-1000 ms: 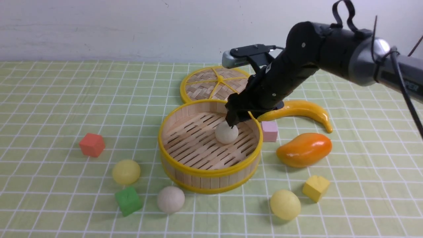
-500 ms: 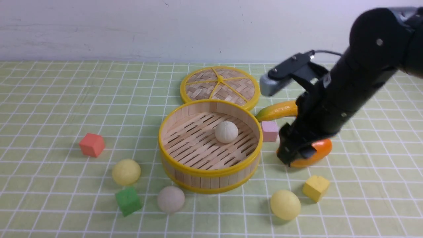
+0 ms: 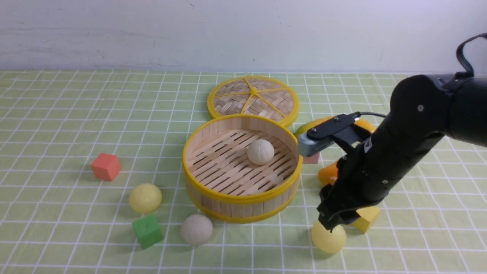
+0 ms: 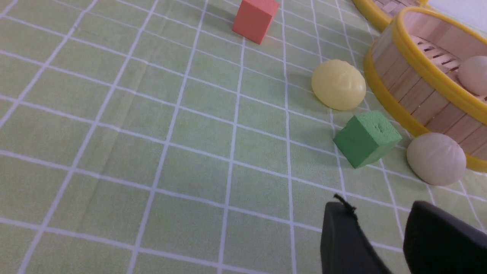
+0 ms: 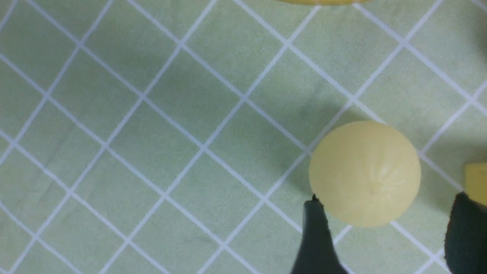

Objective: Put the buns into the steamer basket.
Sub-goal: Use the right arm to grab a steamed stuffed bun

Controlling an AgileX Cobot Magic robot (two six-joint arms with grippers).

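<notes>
The steamer basket (image 3: 242,198) stands mid-table with one off-white bun (image 3: 260,152) on its slatted floor. A pale yellow bun (image 3: 329,238) lies at the front right, and my right gripper (image 3: 335,222) is low over it. In the right wrist view that gripper (image 5: 388,203) is open, its fingers either side of the bun (image 5: 365,173) with gaps. Left of the basket lie a yellow bun (image 3: 145,198) and an off-white bun (image 3: 196,229). My left gripper (image 4: 380,213) shows only in its wrist view, open and empty, near the off-white bun (image 4: 436,158).
The woven lid (image 3: 253,97) lies behind the basket. A red cube (image 3: 106,166) and a green cube (image 3: 147,230) sit on the left. The yellow cube (image 3: 367,219), the orange mango (image 3: 328,173) and a banana (image 3: 315,123) are partly hidden by the right arm.
My right arm left the basket, swung right and toward the front, and came down over the front-right yellow bun. The off-white bun stayed in the basket.
</notes>
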